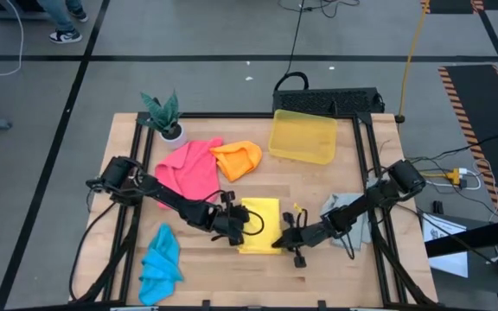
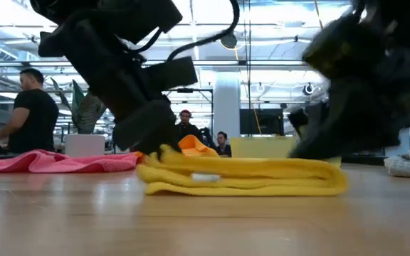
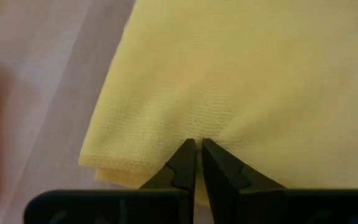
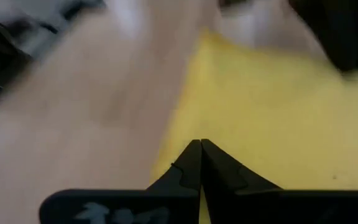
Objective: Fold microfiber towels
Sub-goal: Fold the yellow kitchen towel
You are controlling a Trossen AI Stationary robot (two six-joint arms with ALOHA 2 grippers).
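From above you see the bench (image 1: 318,186) whole. The yellow towel (image 1: 262,223) lies folded at lower centre, with the left gripper (image 1: 234,226) at its left edge and the right gripper (image 1: 289,239) at its right edge. The pink towel (image 1: 188,168) and orange towel (image 1: 239,158) lie crumpled at upper centre-left, touching each other, beside a small potted plant (image 1: 165,117). The blue towel (image 1: 160,262) is bunched at lower left, the grey towel (image 1: 349,212) at right under the right arm, and a yellow plastic bin (image 1: 303,136) sits at upper centre-right.

The level camera gives you what the overhead cannot: the yellow towel's stacked layers in the middle of the frame, both dark arms coming down at its ends, the pink towel low at left, and people in the room behind.

At the left wrist you see the fingers (image 3: 185,163) drawn almost together, tips resting on the yellow cloth near its folded corner; you cannot tell if they pinch any fabric.

At the right wrist the fingers (image 4: 189,163) are fully closed, tips at the yellow towel's edge where it meets bare wood.
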